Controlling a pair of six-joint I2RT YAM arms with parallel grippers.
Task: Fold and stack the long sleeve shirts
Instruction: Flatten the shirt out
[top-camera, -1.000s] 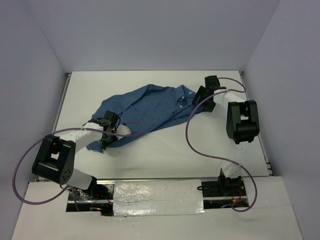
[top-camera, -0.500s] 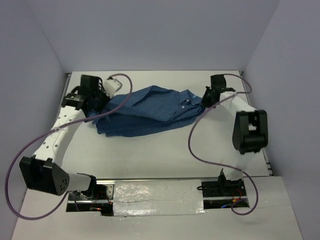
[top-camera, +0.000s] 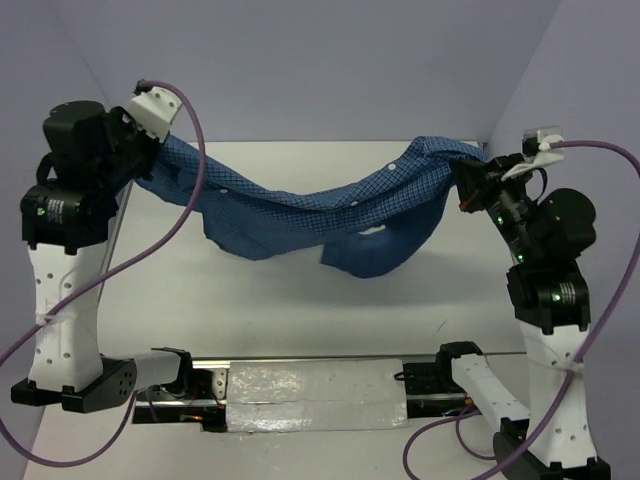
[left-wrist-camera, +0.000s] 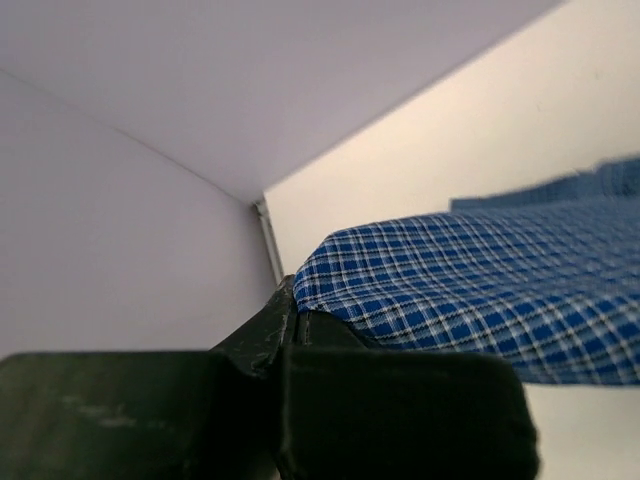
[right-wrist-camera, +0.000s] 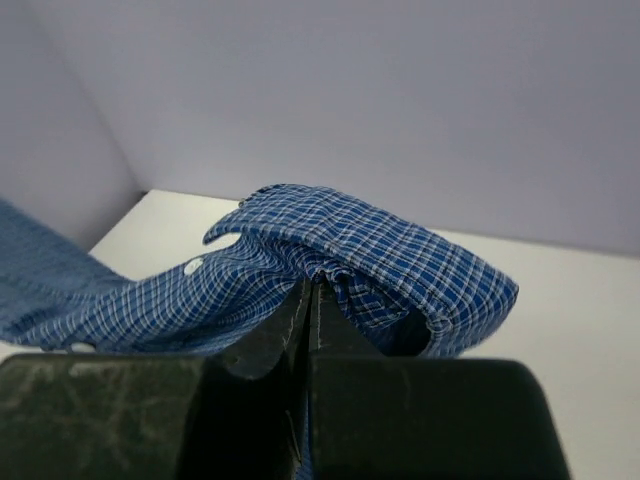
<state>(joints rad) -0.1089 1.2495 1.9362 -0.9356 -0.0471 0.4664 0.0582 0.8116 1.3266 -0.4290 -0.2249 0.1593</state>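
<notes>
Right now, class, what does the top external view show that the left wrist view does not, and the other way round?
Only the top external view: the whole blue checked shirt slung between the left claw and the right claw, sagging in the middle, both arms raised above the table. Only the left wrist view: up close, the left claw's fingers shut on the shirt's edge, the fine checks sharp. Both: the shirt, the left claw, the table and the pale wall.

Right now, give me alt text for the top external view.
The blue checked shirt hangs stretched in the air above the white table, sagging in the middle. The left gripper is shut on one end, the right gripper on the other.
</notes>
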